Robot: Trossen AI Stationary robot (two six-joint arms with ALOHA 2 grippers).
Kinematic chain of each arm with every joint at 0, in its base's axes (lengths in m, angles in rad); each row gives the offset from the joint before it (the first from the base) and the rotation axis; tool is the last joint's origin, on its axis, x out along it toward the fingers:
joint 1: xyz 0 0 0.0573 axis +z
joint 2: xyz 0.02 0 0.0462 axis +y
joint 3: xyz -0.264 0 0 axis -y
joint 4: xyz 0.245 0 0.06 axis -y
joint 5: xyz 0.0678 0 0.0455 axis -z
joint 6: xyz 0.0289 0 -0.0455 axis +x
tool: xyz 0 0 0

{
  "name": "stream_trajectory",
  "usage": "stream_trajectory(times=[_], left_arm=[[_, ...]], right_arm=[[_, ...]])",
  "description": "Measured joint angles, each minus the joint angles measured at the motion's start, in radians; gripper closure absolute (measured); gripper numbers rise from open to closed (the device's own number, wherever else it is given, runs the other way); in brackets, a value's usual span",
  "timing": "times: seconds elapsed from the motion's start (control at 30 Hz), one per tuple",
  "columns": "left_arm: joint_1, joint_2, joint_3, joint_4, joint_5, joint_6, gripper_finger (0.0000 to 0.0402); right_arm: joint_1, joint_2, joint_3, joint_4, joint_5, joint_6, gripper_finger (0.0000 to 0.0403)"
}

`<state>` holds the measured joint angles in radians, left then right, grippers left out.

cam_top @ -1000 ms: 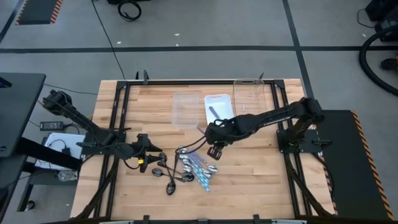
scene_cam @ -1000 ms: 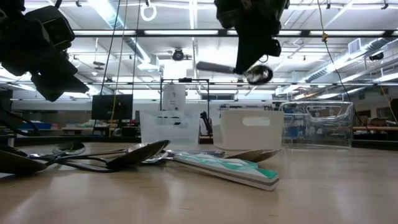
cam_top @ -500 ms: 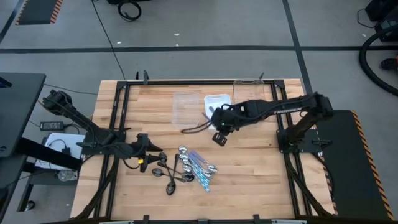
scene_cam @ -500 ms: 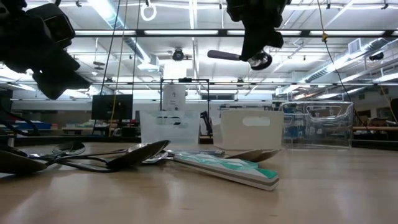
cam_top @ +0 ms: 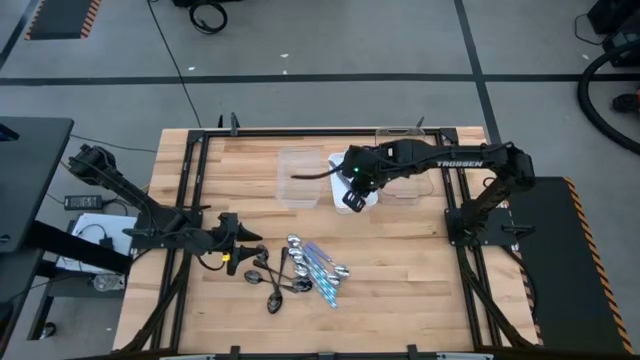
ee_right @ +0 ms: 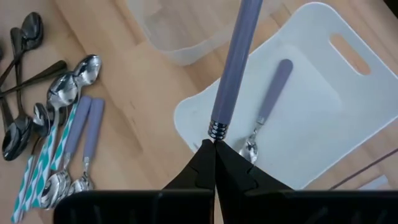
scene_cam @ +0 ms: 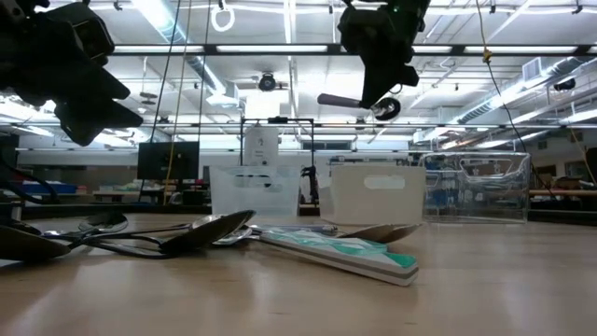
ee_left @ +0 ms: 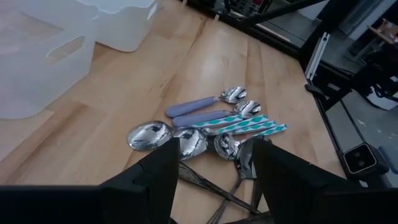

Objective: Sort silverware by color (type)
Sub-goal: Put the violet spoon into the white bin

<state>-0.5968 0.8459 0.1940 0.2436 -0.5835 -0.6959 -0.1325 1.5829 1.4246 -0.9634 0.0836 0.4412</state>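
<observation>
The silverware pile (cam_top: pixel 300 270) lies on the table's near middle: dark spoons (ee_left: pixel 224 186), shiny silver ones (ee_left: pixel 149 135), and ones with purple (ee_left: pixel 189 107) or teal-patterned handles (ee_left: pixel 249 126). My right gripper (cam_top: pixel 350 183) hangs over the white tray (cam_top: pixel 362 160), shut on a purple-handled spoon (ee_right: pixel 239 56). Another purple-handled spoon (ee_right: pixel 268 102) lies flat in that tray. My left gripper (cam_top: pixel 240 240) stands open just left of the pile, with nothing between its fingers. My right gripper pinches the spoon's metal neck (ee_right: pixel 216 135) between its two fingertips, just past the end of the purple handle. The fingers slant down from above. The spoon is lifted clear, about level, and its handle (cam_top: pixel 310 175) sticks out toward the table's left.
A clear tray (cam_top: pixel 298 178) stands left of the white one, and a second clear tray (cam_top: pixel 405 165) stands to its right, all near the far edge. Bare wood lies between the trays and the pile.
My right gripper has risen and gone from above the pile toward the far edge, carrying the purple-handled spoon. It now hangs over the white tray. The spoon has stayed clear of the table, its handle still pointing at the table's left.
</observation>
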Motion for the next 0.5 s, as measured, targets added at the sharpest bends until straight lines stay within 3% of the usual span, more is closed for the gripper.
stream_trajectory(times=[0.5], left_arm=[[0.0, 0.0, 0.0, 0.0, -0.028, -0.038, 0.0193]], right_arm=[[-0.126, 0.001, -0.002, 0.001, 0.0, -0.063, 0.0394]])
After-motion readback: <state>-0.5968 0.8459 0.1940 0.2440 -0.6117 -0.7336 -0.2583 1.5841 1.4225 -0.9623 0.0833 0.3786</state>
